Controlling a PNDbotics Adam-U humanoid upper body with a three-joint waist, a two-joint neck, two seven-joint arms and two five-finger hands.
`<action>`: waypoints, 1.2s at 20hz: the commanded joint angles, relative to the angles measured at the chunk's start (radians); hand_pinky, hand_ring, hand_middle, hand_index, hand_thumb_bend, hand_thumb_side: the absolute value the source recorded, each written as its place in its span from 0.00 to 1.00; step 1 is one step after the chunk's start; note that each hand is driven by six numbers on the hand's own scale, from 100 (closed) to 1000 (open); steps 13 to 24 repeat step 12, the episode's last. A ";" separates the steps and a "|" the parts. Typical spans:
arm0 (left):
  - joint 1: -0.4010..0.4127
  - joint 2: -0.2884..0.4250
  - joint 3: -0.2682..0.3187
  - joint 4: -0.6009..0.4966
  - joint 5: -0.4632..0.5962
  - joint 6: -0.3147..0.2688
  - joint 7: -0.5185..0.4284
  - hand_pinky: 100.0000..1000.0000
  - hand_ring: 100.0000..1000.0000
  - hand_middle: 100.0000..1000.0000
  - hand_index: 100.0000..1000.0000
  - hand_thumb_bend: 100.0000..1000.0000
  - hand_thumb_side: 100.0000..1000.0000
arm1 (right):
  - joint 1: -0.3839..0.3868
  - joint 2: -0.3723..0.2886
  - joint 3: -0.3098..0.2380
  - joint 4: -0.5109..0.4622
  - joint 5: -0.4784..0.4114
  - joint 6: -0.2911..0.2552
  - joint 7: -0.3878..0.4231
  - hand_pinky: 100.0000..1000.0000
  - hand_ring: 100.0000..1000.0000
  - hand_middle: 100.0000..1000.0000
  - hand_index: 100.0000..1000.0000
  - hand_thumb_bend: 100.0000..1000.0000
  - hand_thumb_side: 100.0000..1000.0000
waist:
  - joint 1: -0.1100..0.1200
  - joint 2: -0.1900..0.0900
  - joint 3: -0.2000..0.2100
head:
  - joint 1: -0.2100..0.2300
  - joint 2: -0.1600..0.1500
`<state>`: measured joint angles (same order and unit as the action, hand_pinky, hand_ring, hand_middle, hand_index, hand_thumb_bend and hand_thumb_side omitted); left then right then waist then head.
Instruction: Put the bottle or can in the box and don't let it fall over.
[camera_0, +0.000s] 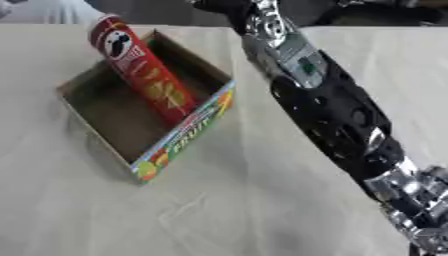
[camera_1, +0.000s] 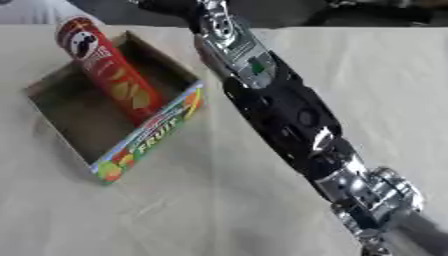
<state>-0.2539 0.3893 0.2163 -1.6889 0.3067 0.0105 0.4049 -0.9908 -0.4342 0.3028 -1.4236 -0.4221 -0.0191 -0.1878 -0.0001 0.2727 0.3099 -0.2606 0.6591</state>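
A tall red crisp can (camera_0: 144, 75) with a white face logo near its top leans at a slant inside the cardboard box (camera_0: 96, 117), its top over the back rim. Nothing touches the can. The box is a low open tray with a colourful fruit print on its near side (camera_1: 144, 140). My right arm (camera_1: 280, 110), black with silver joints, runs from the top centre down to the lower right. Its hand (camera_1: 376, 197) is at the top centre, mostly out of the picture. The left hand is out of sight.
The table (camera_0: 219, 210) is covered with a pale cloth. Dark shapes lie beyond its far edge at the top. My right arm crosses the table just to the right of the box.
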 joint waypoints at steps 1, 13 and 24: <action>0.002 0.047 0.017 -0.011 -0.008 -0.003 0.006 0.81 0.63 0.51 0.69 0.23 0.39 | 0.020 -0.073 -0.009 -0.079 -0.032 0.029 0.000 0.82 0.80 0.89 0.86 0.67 0.09 | 0.010 -0.029 -0.012 | 0.034 0.014; 0.026 0.060 0.023 -0.010 -0.016 -0.006 0.012 0.82 0.63 0.51 0.69 0.22 0.39 | 0.291 -0.256 -0.079 -0.254 -0.068 0.076 -0.014 0.83 0.82 0.90 0.86 0.66 0.06 | 0.029 -0.059 -0.088 | 0.105 0.032; 0.026 0.060 0.023 -0.010 -0.016 -0.006 0.012 0.82 0.63 0.51 0.69 0.22 0.39 | 0.291 -0.256 -0.079 -0.254 -0.068 0.076 -0.014 0.83 0.82 0.90 0.86 0.66 0.06 | 0.029 -0.059 -0.088 | 0.105 0.032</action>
